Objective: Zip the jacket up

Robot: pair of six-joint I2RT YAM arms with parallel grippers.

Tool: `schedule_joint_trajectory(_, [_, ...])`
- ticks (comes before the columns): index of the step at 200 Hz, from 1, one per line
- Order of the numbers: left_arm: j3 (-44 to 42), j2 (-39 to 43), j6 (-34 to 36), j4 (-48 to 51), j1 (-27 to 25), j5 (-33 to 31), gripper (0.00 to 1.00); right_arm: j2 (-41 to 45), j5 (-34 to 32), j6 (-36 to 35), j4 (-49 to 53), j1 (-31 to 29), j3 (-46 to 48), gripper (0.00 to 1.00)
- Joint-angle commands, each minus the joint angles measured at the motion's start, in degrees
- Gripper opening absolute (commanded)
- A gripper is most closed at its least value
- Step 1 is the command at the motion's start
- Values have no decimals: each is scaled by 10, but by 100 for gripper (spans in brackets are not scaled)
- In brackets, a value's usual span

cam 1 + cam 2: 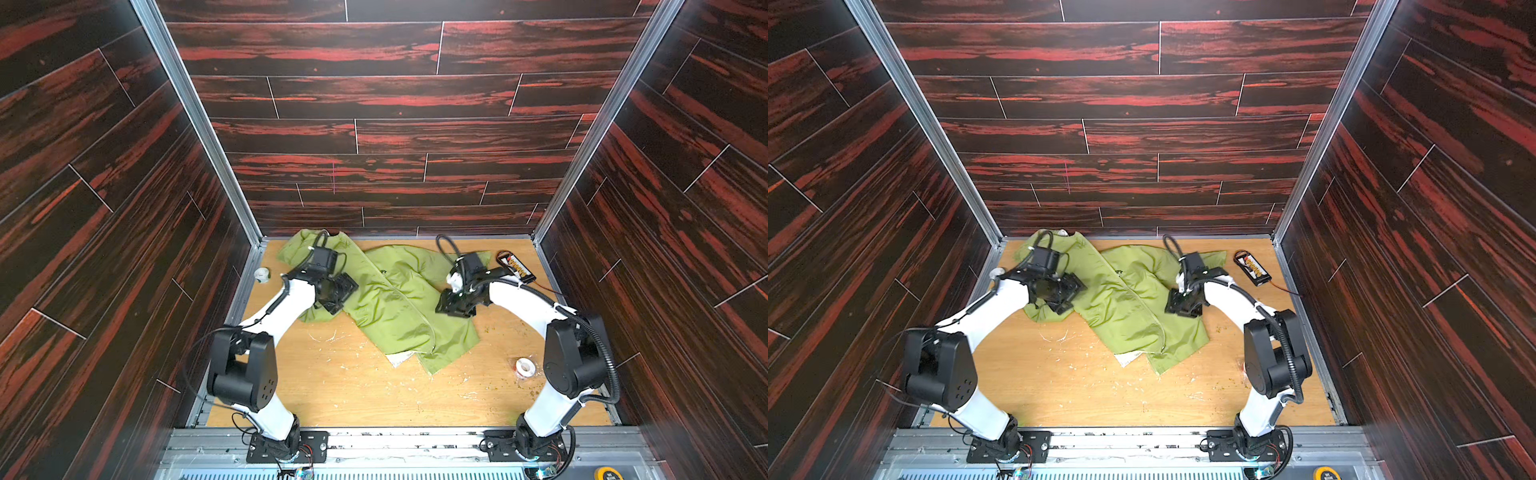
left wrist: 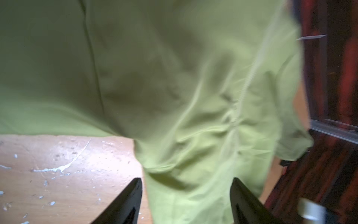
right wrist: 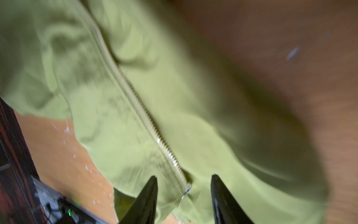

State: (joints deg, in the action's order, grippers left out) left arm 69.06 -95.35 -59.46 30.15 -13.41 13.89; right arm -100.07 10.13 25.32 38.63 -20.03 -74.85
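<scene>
Near the desk's (image 1: 353, 390) left edge, a pale tape roll (image 1: 262, 274). Next to it, the left pincer (image 2: 187, 179) above the jacket's (image 1: 395, 299) sleeve, jaws spread wide, nothing clamped, green cloth lying loose beneath. Jacket across the far middle of the desk in both top views, running diagonally from the far-left corner to the near right, white lining (image 1: 401, 358) peeking out at the hem. Pale zipper (image 3: 139, 108) with teeth unmeshed along the stretch in view, metal pull (image 3: 187, 189) just between the tips of the right pincer (image 3: 184, 176). Jaws there partly open, gripping nothing. Further right, a black-and-orange device (image 1: 517, 266) and a second tape roll (image 1: 524, 368).
</scene>
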Motion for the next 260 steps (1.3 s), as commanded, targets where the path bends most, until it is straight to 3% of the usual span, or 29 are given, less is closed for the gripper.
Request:
schedule_joint_trajectory(1, [-16, -2, -8, -44, 10, -34, 76, -27, -11, 4, -11, 32, -21, 50])
schedule_joint_trajectory(18, [-12, -30, 0, -44, 19, -37, 75, -62, 6, -6, -6, 45, -35, 50])
schedule_joint_trajectory(60, [16, -104, 22, -30, 55, -43, 59, -116, 56, 0, -24, 45, -18, 47])
schedule_joint_trajectory(98, [36, -144, 47, -14, 90, -46, 36, -125, 93, 13, -60, 27, 21, 37])
schedule_joint_trajectory(152, [93, -202, 103, 54, 147, -65, 32, -118, 147, 40, -82, -47, 61, 34])
schedule_joint_trajectory(178, [120, -199, 117, 75, 165, -72, 32, -93, 154, 59, -96, -60, 85, 34])
schedule_joint_trajectory(198, [135, -169, 129, 94, 164, -71, 36, -66, 120, 52, -76, -59, 79, 35])
schedule_joint_trajectory(232, [105, -67, 131, 118, 149, -71, 52, -23, 40, 35, -32, -56, 39, 39])
schedule_joint_trajectory(260, [47, 39, 136, 121, 96, -63, 64, 23, -16, 35, -15, -57, 20, 41])
